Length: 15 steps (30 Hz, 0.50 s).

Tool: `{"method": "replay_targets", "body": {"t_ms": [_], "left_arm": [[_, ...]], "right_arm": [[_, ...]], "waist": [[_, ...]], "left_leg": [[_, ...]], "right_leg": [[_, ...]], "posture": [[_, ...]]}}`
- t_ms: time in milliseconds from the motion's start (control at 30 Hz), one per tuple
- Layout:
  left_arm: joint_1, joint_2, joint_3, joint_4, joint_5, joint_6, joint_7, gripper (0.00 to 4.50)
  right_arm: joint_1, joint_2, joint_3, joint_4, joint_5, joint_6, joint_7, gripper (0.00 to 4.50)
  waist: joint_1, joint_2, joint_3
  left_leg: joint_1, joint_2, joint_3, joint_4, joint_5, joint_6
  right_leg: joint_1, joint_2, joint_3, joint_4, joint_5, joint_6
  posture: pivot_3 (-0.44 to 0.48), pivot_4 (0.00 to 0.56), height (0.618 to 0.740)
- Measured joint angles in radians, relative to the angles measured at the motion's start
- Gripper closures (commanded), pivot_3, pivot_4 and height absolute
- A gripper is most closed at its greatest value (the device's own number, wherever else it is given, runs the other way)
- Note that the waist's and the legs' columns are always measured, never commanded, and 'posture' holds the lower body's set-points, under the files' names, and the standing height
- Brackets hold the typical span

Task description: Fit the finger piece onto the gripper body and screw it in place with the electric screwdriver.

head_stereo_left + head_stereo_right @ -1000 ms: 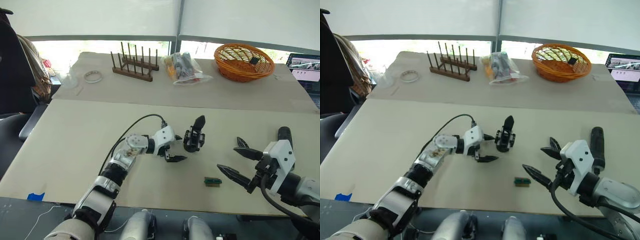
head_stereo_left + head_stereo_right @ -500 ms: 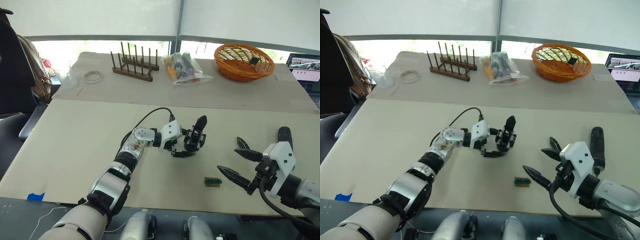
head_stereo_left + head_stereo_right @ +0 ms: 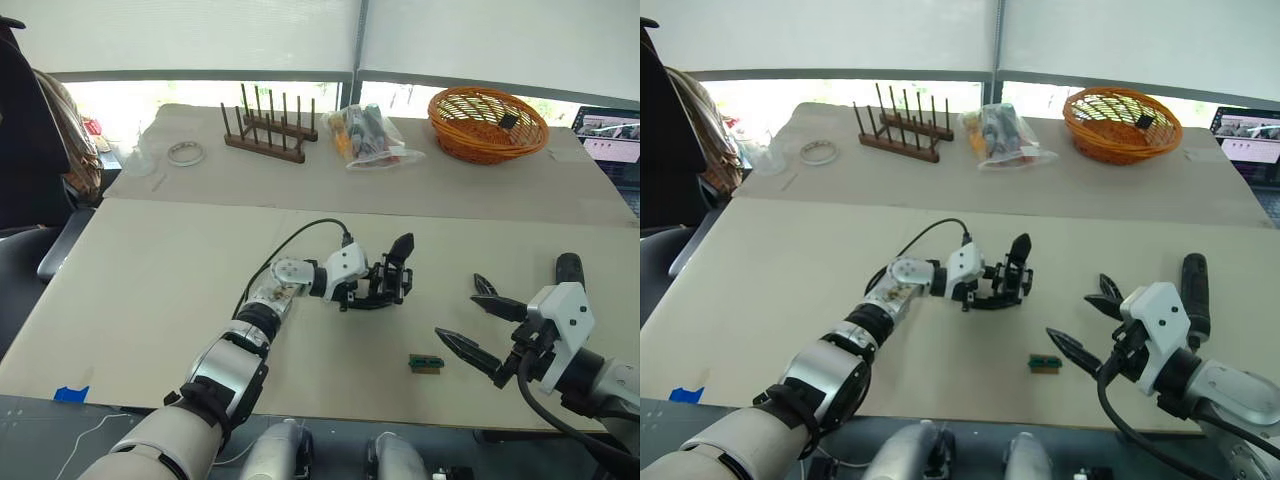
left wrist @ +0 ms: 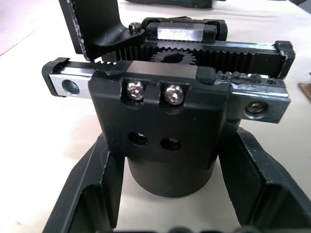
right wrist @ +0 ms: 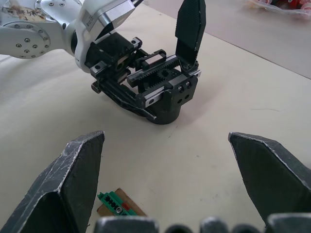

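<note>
Head views: the gripper body (image 3: 385,285) stands on the counter (image 3: 150,290) near the middle, with the finger piece (image 3: 401,249) rising upright from its far side. The left gripper (image 3: 365,293) has its jaws spread to either side of the body's base, not clenched. Half a second ago the same jaws were just short of the body; now they straddle it. The right gripper (image 3: 478,322) hangs released well to the right, near a small green block (image 3: 425,362), with the electric screwdriver (image 3: 569,268) lying beyond it. The left arm is by far the nearer.

Left wrist view: the gripper body (image 4: 165,131) sits between the left fingers (image 4: 92,194), with gaps showing on both sides.

Right wrist view: the gripper body (image 5: 167,90) lies straight ahead of the spread right jaws, well apart, finger piece (image 5: 190,26) upright.
</note>
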Motion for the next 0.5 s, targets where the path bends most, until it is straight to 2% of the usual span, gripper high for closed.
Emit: {"method": "replay_targets", "body": {"t_ms": [133, 267, 367, 500], "left_arm": [[0.136, -0.004, 0.009, -0.203, -0.027, 0.087, 0.012, 2.19], [0.271, -0.027, -0.018, -0.428, -0.021, 0.207, 0.097, 2.19], [0.275, -0.031, -0.036, -0.498, 0.003, 0.262, 0.161, 2.19], [0.269, -0.017, -0.042, -0.505, 0.023, 0.263, 0.209, 2.19]], "right_arm": [[0.019, 0.000, -0.033, -0.008, 0.008, 0.000, 0.003, 0.00], [0.045, 0.000, -0.041, -0.012, 0.008, 0.000, 0.013, 0.00], [0.056, 0.000, -0.042, -0.018, 0.005, -0.001, 0.023, 0.00], [0.064, -0.023, -0.037, -0.018, -0.033, -0.006, 0.039, 0.00]], "waist": [[-0.001, 0.000, 0.000], [0.001, 0.000, 0.000], [0.001, 0.000, 0.000], [-0.002, 0.000, 0.000]], "left_leg": [[0.000, 0.000, 0.000, 0.000, 0.000, 0.000], [-0.001, 0.000, 0.000, 0.001, 0.000, 0.000], [0.000, 0.000, 0.000, 0.001, 0.000, 0.000], [0.000, 0.000, 0.000, 0.001, 0.000, 0.000]], "right_leg": [[0.000, 0.000, 0.000, 0.000, 0.000, 0.000], [0.000, 0.000, 0.001, 0.000, 0.000, 0.000], [0.000, 0.000, 0.001, 0.000, 0.000, 0.000], [0.000, 0.000, 0.001, 0.001, 0.000, 0.000]], "posture": [[0.000, 0.150, 0.740], [0.000, 0.150, 0.740], [0.000, 0.150, 0.740], [0.000, 0.150, 0.740]]}}
